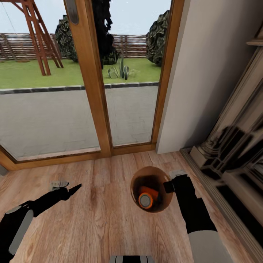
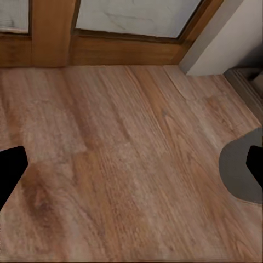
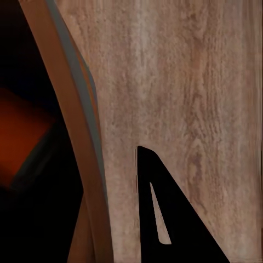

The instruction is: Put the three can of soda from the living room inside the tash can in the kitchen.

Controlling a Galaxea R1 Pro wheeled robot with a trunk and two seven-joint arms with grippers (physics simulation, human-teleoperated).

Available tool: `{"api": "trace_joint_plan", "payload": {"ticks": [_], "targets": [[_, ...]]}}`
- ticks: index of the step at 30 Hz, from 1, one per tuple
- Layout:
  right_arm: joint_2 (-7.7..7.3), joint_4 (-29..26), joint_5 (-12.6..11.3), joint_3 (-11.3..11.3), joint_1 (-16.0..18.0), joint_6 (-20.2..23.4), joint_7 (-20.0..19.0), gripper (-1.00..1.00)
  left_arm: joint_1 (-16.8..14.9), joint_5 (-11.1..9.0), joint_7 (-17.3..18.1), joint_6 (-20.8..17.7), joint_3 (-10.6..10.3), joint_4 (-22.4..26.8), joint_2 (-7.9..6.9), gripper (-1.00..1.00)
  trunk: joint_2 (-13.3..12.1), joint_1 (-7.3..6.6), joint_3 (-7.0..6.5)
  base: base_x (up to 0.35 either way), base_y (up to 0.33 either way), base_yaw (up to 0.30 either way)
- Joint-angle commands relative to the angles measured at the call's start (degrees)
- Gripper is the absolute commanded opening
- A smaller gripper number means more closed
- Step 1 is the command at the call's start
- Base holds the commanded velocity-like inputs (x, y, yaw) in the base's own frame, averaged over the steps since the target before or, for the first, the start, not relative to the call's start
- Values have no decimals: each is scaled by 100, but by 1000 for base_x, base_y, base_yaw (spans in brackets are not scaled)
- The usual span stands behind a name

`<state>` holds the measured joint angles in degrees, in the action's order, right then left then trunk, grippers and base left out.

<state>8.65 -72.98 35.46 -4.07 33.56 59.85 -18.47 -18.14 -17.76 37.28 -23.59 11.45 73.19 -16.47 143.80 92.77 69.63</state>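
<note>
- Wood flooring (image 1: 98, 219) runs under me in a living room, with wooden-framed glass garden doors (image 1: 91, 91) at twelve o'clock and grass and a fence beyond them. A carved stone fireplace (image 1: 233, 153) stands at about three o'clock.
- In the head view the trash can (image 1: 136, 182) sits just right of centre, close in front of me. I look straight down into its tan-brown inside.
- An orange can of soda (image 1: 147, 199) with a grey top lies in the bin, top tilted toward me, long axis running roughly from one to seven o'clock. Something dark lies beside it; I cannot tell whether that is another can.
- My right gripper (image 1: 170, 186) is at the bin's three o'clock rim. In the right wrist view one dark finger (image 3: 170, 219) lies outside the bin wall (image 3: 82, 164) and orange shows inside, so I judge my jaws straddle and grip the rim, though I cannot see the second finger.
- My left gripper (image 1: 67, 188) hangs over bare floor at the bin's nine o'clock, well apart from it, jaws wide and empty.
- My right arm is the nearer one; carrying the bin to the kitchen depends on that rim hold.
</note>
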Motion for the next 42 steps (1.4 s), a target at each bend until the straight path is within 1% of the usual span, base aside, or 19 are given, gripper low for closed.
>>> {"api": "trace_joint_plan", "payload": {"ticks": [1, 2, 4, 5, 7, 12, 18, 20, 23, 24, 26, 29, 30, 32, 33, 35, 36, 39, 42], "targets": [[-2, 1, -109, -52, 0, 15, -6, -100, 8, 0, -21, 77, -21, -41, 21, 100, 0, 0, 0, 0, 0, 0], [-7, 19, -109, -218, 1, 15, -84, -100, 25, 64, -80, 246, -91, -116, 64, 100, 0, 0, 0, 0, 0, 0], [-21, 28, -104, -319, 1, 15, -254, -100, 33, 164, -117, 319, -125, -151, 84, 100, 0, 0, 0, 0, 0, 0], [-34, 28, -98, -339, -1, 15, -313, -100, 38, 262, -145, 370, -147, -179, 104, 100, 0, 0, 0, 0, 0, 0], [-75, 30, -87, -381, -4, 15, -442, -100, 43, 357, -169, 417, -162, -226, 154, 100, 0, 0, 0, 0, 0, 0], [-115, 15, -74, -416, -6, 15, -543, -100, 43, 419, -188, 523, -174, -475, 224, 100, 0, 0, 0, 0, 0, 0], [-126, 23, -74, -432, 6, 15, -592, -100, 43, 444, -201, 909, -177, -778, 248, 100, 0, 0, 0, 0, 0, 0], [-126, 38, -74, -455, 12, 15, -593, -100, 43, 446, -202, 944, -174, -846, 250, 100, 0, 0, 0, 0, 0, 0], [-128, 183, -70, -611, 75, 15, -600, -100, 40, 433, -203, 980, -171, -926, 250, 100, 0, 0, 0, 0, 0, 0], [-142, 421, -68, -718, 165, 15, -608, -100, 39, 435, -203, 991, -170, -948, 250, 100, 0, 0, 0, 0, 0, 0], [-280, 1120, -70, -950, 492, 15, -627, -100, 39, 436, -204, 1005, -170, -974, 250, 100, 0, 0, 0, 0, 0, 0], [-699, 2376, -73, -1324, 1135, 15, -637, -100, 40, 440, -204, 1012, -172, -990, 255, 100, 0, 0, 0, 0, 0, 0], [-776, 2627, -73, -1380, 1260, 15, -638, -100, 39, 442, -204, 1012, -173, -994, 256, 100, 0, 0, 0, 0, 0, 0], [-1105, 3674, -70, -1513, 1773, 15, -640, -100, 42, 445, -204, 1020, -176, -1003, 256, 100, 0, 0, 0, 0, 0, 0], [-1319, 4392, -66, -1550, 2142, 15, -638, -100, 40, 447, -204, 1065, -177, -1012, 258, 100, 0, 0, 0, 0, 0, 0], [-1428, 4790, -61, -1549, 2371, 15, -634, -100, 39, 449, -204, 1123, -177, -1025, 258, 100, 0, 0, 0, 0, 0, 0], [-1533, 5123, -56, -1546, 2566, 15, -630, -100, 39, 451, -204, 1181, -177, -1055, 258, 100, 0, 0, 0, 0, 0, 0], [-1759, 5786, -47, -1533, 2897, 15, -625, -100, 39, 449, -204, 1252, -178, -1122, 255, 100, 0, 0, 0, 0, 0, 0], [-1843, 6091, -38, -1516, 3084, 15, -624, -100, 38, 449, -200, 1273, -178, -1147, 257, 100, 0, 0, 0, 0, 0, 0]]}}
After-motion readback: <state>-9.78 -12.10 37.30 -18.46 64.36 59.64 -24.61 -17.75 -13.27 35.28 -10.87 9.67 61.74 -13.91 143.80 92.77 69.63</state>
